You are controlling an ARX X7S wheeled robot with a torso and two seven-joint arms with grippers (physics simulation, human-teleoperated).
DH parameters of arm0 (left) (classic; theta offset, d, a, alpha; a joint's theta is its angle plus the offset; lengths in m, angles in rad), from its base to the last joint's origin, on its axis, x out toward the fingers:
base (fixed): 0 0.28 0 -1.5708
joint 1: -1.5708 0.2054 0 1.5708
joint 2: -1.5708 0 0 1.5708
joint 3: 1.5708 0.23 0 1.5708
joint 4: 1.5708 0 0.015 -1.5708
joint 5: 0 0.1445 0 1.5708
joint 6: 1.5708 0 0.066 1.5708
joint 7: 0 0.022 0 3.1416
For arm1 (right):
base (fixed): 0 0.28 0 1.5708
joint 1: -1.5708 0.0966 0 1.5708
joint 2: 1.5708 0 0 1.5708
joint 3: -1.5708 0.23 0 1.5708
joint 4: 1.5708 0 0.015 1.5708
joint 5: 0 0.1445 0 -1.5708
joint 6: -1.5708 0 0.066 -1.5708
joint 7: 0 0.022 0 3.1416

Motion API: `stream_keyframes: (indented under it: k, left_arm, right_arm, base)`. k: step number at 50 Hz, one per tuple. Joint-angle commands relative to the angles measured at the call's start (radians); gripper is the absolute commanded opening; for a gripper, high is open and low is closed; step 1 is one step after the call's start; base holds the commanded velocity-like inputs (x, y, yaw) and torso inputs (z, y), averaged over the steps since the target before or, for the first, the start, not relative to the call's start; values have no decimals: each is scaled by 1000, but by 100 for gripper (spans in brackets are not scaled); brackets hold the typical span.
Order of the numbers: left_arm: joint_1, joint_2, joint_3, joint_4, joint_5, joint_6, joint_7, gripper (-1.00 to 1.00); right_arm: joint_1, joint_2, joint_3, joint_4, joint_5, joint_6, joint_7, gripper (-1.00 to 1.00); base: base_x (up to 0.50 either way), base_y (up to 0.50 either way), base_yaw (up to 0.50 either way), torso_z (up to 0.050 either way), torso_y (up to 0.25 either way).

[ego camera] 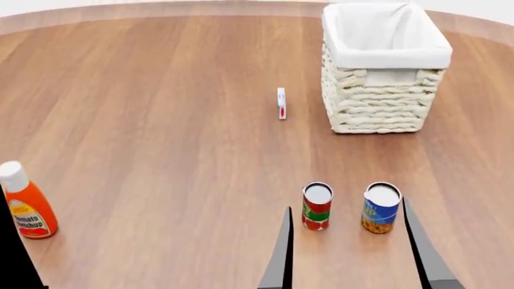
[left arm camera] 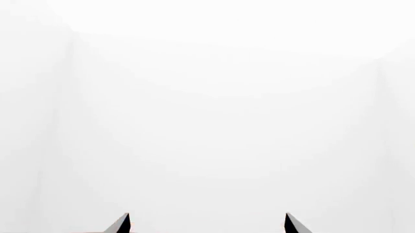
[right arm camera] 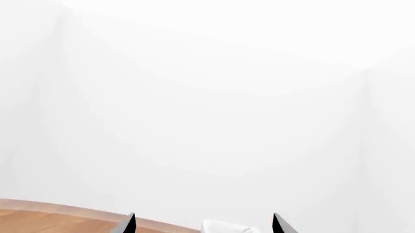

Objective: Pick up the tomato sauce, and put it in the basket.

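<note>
Our right gripper, fingers spread and empty, frames the tomato sauce at lower center; the ketchup bottle reads "Tomato Ketchup"; left gripper gapes.

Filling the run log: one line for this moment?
phase: pre-grasp | sauce upright on table, untouched | basket far right | right gripper open, near cans | left gripper open
</note>
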Motion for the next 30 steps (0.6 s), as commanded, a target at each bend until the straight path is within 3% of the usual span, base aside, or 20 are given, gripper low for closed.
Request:
stream_keyframes:
  k: [1, 30]
  left_arm:
    - [2, -8, 1, 1, -6, 2, -12, 100]
    - [15, -28, 11, 8, -12, 13, -35, 100]
  right_arm:
    - [-1, 7, -6, -3, 1, 4, 7, 100]
    - [3, 22, -10, -16, 14, 13, 25, 100]
  base:
    - [109, 0, 0, 0, 0]
    - [107, 0, 0, 0, 0]
